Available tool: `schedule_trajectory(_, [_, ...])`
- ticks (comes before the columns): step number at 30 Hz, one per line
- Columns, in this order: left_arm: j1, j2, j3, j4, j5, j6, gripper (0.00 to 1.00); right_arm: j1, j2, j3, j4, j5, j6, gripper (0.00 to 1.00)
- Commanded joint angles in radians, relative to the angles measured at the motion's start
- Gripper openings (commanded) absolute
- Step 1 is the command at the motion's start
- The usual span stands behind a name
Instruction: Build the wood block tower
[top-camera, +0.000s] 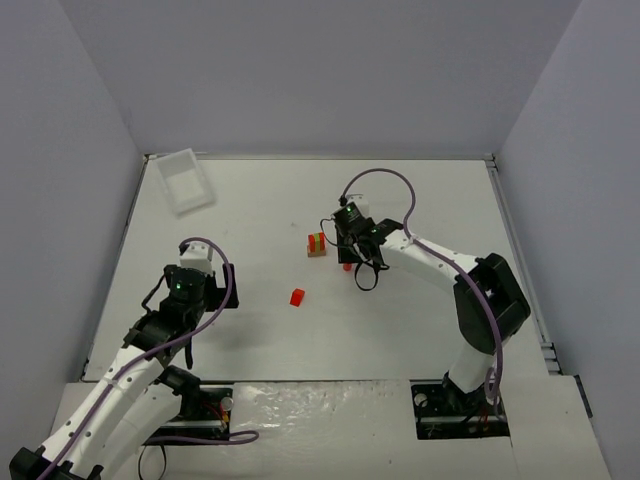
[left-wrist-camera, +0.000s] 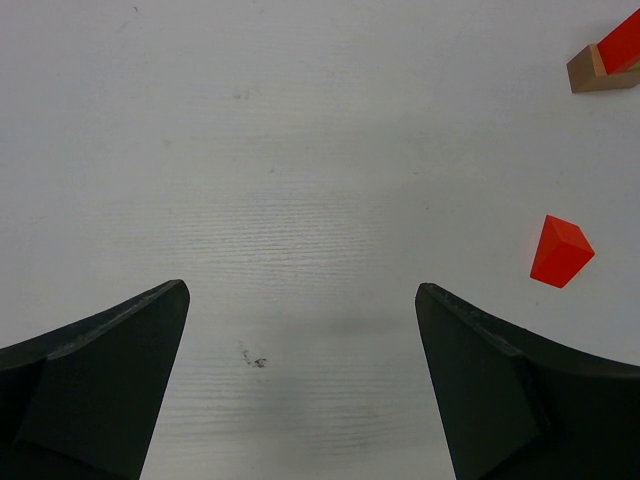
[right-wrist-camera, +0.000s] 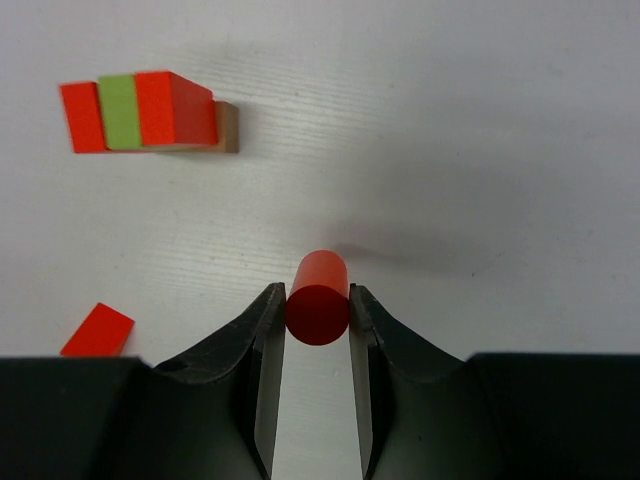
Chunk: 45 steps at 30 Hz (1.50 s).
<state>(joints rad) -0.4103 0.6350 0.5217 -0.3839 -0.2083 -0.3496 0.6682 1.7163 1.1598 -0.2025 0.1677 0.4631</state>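
Note:
The wood block tower (top-camera: 316, 243) is a small stack near the table's middle: a tan base with red pieces and one lime-green piece. In the right wrist view the tower (right-wrist-camera: 140, 112) lies up and to the left. My right gripper (right-wrist-camera: 317, 302) is shut on a red cylinder (right-wrist-camera: 318, 295), with both fingers pressing its sides well above the table. From above, this gripper (top-camera: 350, 262) is just right of the tower. A red wedge block (top-camera: 297, 297) lies loose in front of the tower. My left gripper (left-wrist-camera: 300, 330) is open over bare table, with the wedge (left-wrist-camera: 560, 250) to its right.
A clear plastic tray (top-camera: 187, 180) sits at the far left corner. Grey walls close in the white table (top-camera: 420, 330) on three sides. The left arm (top-camera: 185, 285) hovers at the near left.

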Motion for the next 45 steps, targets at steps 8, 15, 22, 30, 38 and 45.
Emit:
schedule_trajectory(8, [0.001, 0.023, 0.087, 0.027, 0.017, 0.014, 0.96, 0.014, 0.002, 0.475, -0.277, -0.001, -0.108, 0.00])
schedule_trajectory(15, [0.000, 0.037, 0.137, -0.031, 0.044, 0.087, 0.96, 0.016, 0.129, 0.679, -0.390, -0.045, -0.149, 0.00])
schedule_trajectory(22, [-0.001, 0.086, 0.167, -0.032, 0.045, 0.161, 0.96, 0.025, 0.213, 0.772, -0.445, -0.063, -0.162, 0.00])
schedule_trajectory(30, [0.000, 0.084, 0.147, 0.005, 0.038, 0.159, 0.96, 0.037, 0.271, 0.831, -0.464, -0.061, -0.159, 0.00])
schedule_trajectory(38, [0.001, 0.102, 0.144, 0.012, 0.039, 0.167, 0.96, 0.055, 0.313, 0.845, -0.463, -0.043, -0.155, 0.00])
schedule_trajectory(45, [0.000, 0.107, 0.141, 0.020, 0.040, 0.174, 0.96, 0.065, 0.345, 0.863, -0.460, -0.008, -0.152, 0.00])
